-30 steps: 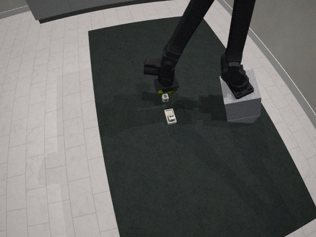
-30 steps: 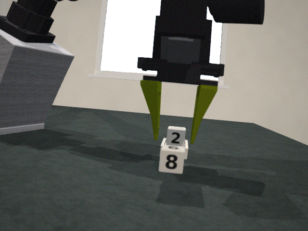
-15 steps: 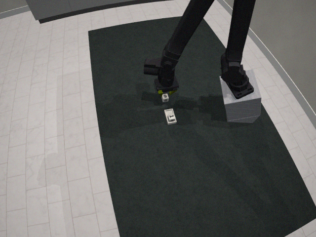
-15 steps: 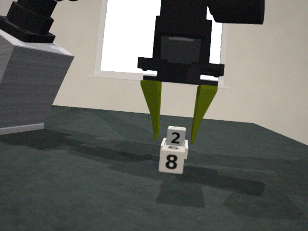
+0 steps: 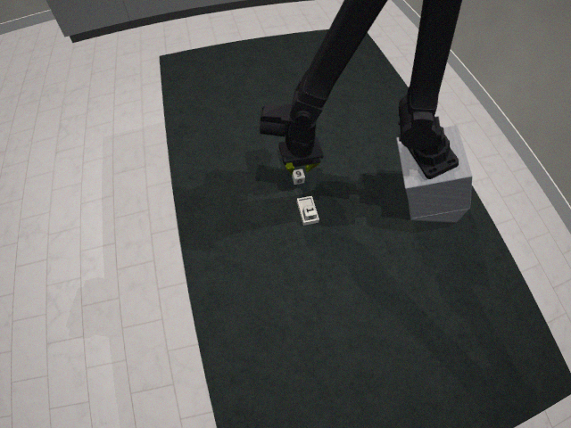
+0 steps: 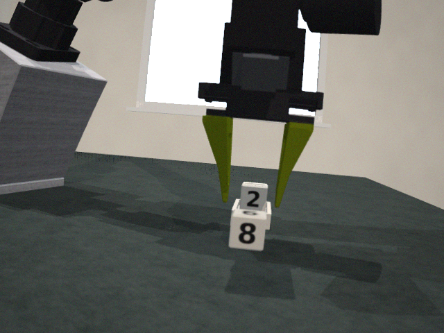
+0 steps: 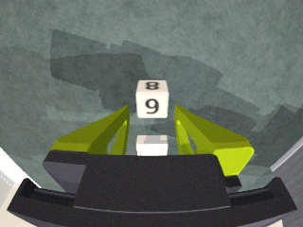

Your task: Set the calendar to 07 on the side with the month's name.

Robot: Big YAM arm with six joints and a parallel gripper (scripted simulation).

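Dark green mat (image 5: 322,322) over pale floor tiles, arm bolted to a grey pedestal (image 5: 438,198) toward the right of the top view. Progress-wise I'd call this early. The white tray (image 5: 305,201) lies flat on the mat with just one cube (image 5: 311,214) in its lower slot, and the upper slot is bare. The other cube (image 5: 298,175) stands loose on the mat just above the tray in the frame, 9 on top and 8 on the side facing the exterior camera. The tray cube shows a 2 that way, and I can't read its top mark or find the month name anywhere. So both a 0 and a 7 have to be turned up, and the loose cube has to go back in the tray. The gripper (image 6: 250,203) hangs low over the pair, green fingers about half spread and holding nothing. From the exterior its tips frame the 2 cube, apart from it on both sides. On the wrist cam the 9 cube sits right at the tips, so I can't tell which cube it's lined up on.
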